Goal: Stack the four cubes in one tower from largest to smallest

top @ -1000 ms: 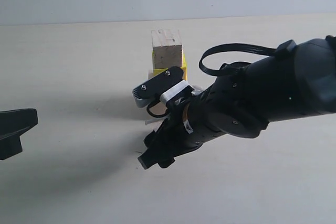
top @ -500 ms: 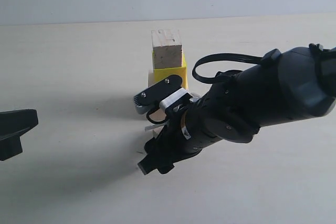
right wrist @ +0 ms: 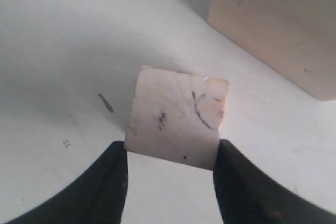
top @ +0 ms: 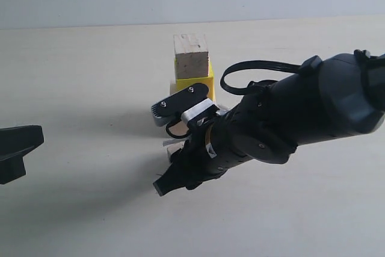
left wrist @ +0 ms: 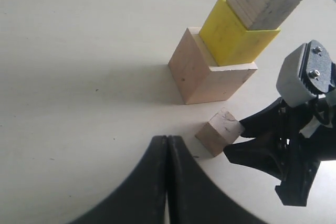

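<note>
The right claw (right wrist: 170,155) is closed around the fourth cube (right wrist: 178,116), a small, rough pale wood block with dark scuffs, one black finger pressed against each of two opposite sides. The block appears to sit on the pale surface (left wrist: 79,51), though the close view leaves that uncertain. It lies just on the near side of the unfinished tower (top: 192,67), close to the base but not touching it. The tower stands three high towards the far middle of the surface: a large pale wood cube (left wrist: 202,74) at the bottom, a bright yellow cube (left wrist: 236,38) on it, and a small wood cube (left wrist: 265,1) on top. The left claw (left wrist: 168,182) is at the left edge of the scene, well apart from the cubes, its fingers pressed together and holding nothing.
</note>
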